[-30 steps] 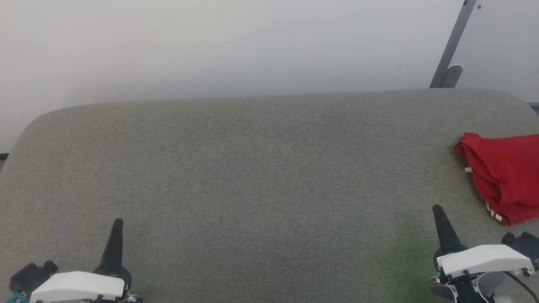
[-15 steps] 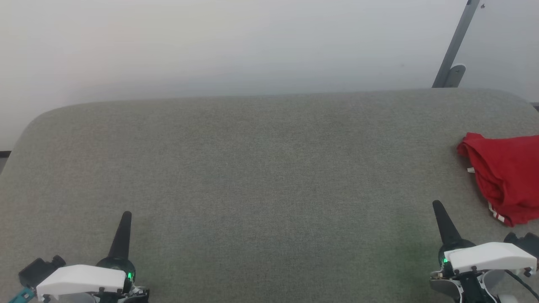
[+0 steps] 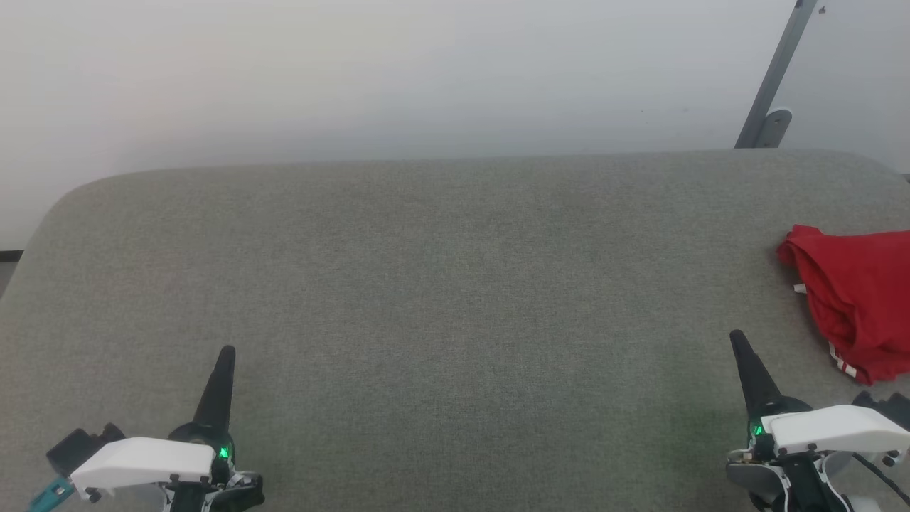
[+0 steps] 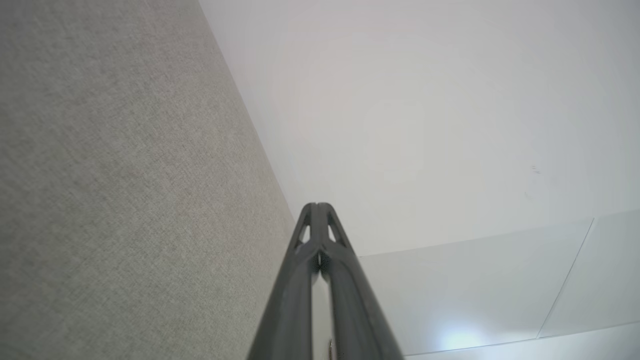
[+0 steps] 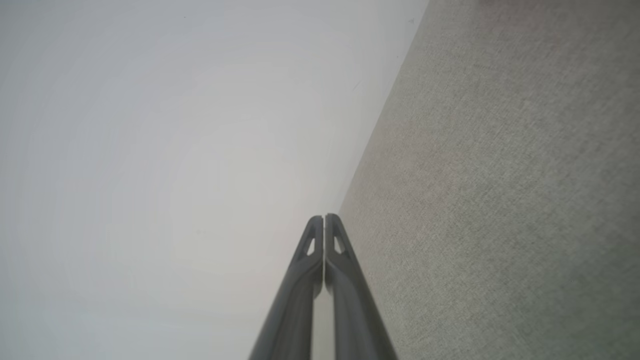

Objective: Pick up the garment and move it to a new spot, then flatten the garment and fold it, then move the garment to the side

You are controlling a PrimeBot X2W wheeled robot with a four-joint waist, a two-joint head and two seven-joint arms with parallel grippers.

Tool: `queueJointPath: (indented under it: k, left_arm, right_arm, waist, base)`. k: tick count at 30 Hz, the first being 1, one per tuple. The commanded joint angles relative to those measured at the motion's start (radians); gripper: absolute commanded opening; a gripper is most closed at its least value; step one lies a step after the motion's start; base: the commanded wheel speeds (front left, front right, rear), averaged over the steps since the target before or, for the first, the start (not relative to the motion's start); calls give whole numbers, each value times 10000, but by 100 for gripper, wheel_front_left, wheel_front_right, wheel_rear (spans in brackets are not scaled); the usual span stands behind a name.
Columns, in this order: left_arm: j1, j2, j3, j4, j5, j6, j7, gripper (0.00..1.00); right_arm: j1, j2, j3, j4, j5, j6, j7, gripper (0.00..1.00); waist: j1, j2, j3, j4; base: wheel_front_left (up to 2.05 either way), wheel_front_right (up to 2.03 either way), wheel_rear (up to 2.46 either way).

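My left hand at seven o'clock and my right hand at five o'clock both have their fingers pressed together, empty. The red T-shirt lies bunched at three o'clock, just beyond my right hand and cut off by the view's edge. The risk, I judge, is there. It seems close to the right rim of the counter, so a shallow pinch could catch one thin layer or nudge it over. The counter is grey woven fabric with rounded far corners. Behind it is a plain pale wall, and a grey metal post leans at one o'clock.
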Motion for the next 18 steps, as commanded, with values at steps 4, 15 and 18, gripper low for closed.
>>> queueJointPath:
  k: [4,15,18]
  left_arm:
    - [-272,-45,-17,-7,-340,-22,111,0]
    - [-448,-194,-46,45,-1029,-24,350,0]
    - [-465,-231,-53,62,-1233,-25,389,0]
  right_arm:
    - [-194,35,-37,-165,473,4,119,0]
    - [-196,65,-70,-286,1360,4,337,0]
    - [-199,72,-75,-319,1585,4,384,0]
  waist:
    - [0,-1,9,21]
    - [0,-1,34,77]
    - [0,-1,41,92]
  base:
    - [0,0,0]
    - [0,0,0]
    - [0,0,0]
